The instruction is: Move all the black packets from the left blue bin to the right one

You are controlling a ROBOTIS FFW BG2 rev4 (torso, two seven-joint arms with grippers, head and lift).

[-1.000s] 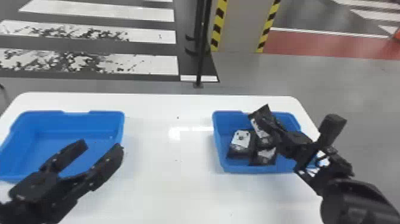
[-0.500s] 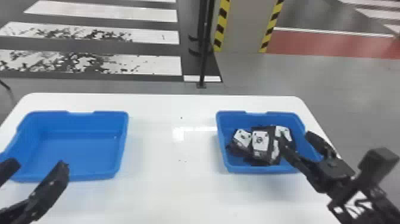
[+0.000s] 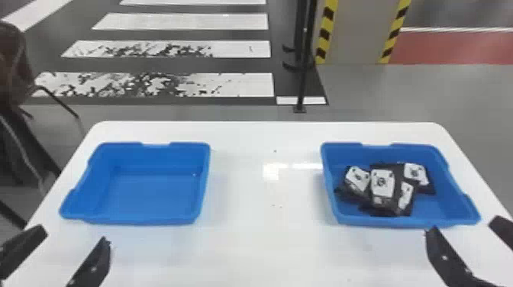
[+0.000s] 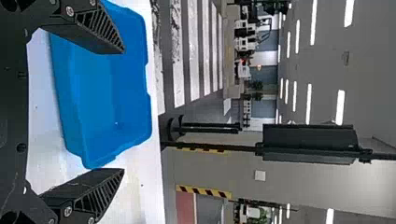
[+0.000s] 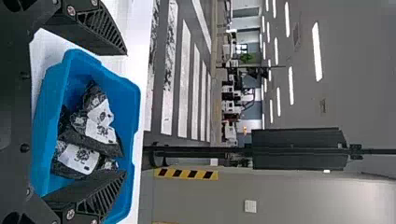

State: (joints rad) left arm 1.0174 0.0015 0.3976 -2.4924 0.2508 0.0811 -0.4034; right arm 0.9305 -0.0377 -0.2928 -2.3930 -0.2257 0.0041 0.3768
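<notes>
My left gripper (image 3: 72,246) stands open at the table's front left, in front of the left blue bin (image 3: 137,221), which holds no packets. At the front right my right gripper (image 3: 463,229) is open, just in front of the right blue bin (image 3: 397,223). Several black packets (image 3: 383,185) with white labels lie overlapping in that bin. In the left wrist view, the left gripper (image 4: 123,111) has nothing between its fingers, with the bin beyond. The right wrist view has the right gripper (image 5: 126,113) open, the packets (image 5: 100,119) beyond its fingers.
Both bins stand on a white table (image 3: 263,244), with a wide stretch of tabletop between them. Behind it is a thin black post (image 3: 305,68) on the floor. A dark chair-like object (image 3: 17,87) stands past the table's left side.
Both grippers have drawn back toward the table's front edge. The right one has let go of a black packet, now lying in the right bin. The head view has shifted slightly.
</notes>
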